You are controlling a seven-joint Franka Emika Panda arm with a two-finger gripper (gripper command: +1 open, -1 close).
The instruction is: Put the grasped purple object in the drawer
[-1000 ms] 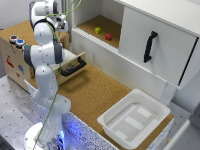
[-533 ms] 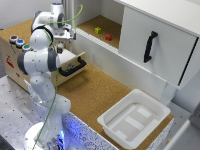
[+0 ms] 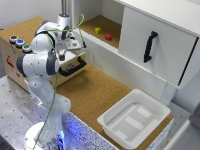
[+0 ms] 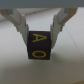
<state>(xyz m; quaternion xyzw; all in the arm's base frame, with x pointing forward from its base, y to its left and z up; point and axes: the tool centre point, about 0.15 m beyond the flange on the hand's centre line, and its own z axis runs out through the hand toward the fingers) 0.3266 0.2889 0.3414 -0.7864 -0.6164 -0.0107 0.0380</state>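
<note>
two fingers of the tool (image 4: 39, 31) clench the purple object (image 4: 39, 46) between them.

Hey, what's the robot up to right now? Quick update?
Gripper shut on purple block. Held above open drawer. Nothing seen in the way.

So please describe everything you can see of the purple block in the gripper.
The purple block is a small dark cube with yellow letters on two visible faces, reading like A and O. It looks solid, perhaps wood or plastic. The gripper holds it, one finger on either side, above a pale blurred surface. The exterior view shows it only small.
</note>
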